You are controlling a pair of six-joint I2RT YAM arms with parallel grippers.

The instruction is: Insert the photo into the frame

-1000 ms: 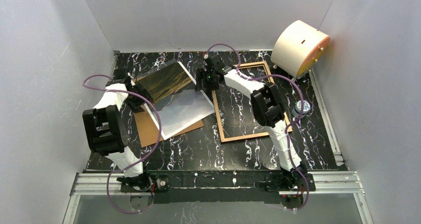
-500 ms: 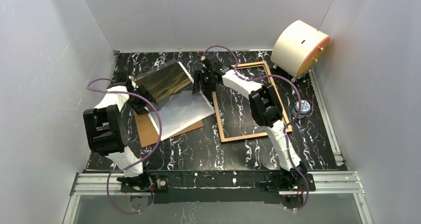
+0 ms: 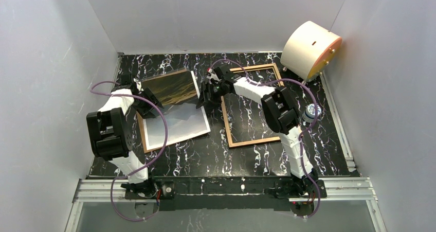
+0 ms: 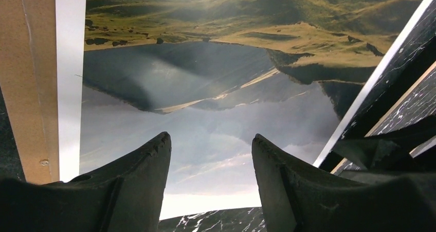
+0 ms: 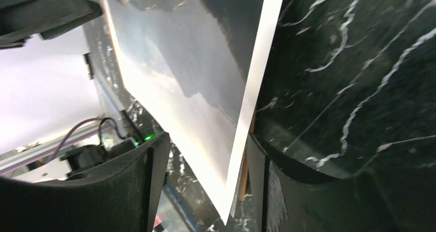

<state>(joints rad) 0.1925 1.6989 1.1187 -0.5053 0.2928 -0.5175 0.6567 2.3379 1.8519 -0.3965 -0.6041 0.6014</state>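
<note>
Photo [image 3: 175,108] has dropped. A second ago it was held up at a tilt and skewed; now it sits image-up, squared over the brown backing board [image 3: 139,131] in the left half of the bench [image 3: 205,155], toward the far-left corner. Cannot tell if its right edge is fully down.

Left end effector [image 4: 211,139] is at the photo's left edge with fingers spread, print visible between them, nothing pinched. Right end effector [image 5: 208,137] has shifted toward the near edge. Its fingers are apart and straddle the photo's white right margin, with a wide gap, so it doesn't look clamped.

Frame [image 3: 257,141] hasn't moved. It lies flat in the right half toward the far edge, just beside the photo, pane area uncovered.

Judgement: this looks like a set-down or regrip. The photo is not yet in the frame and still has to cross right.
</note>
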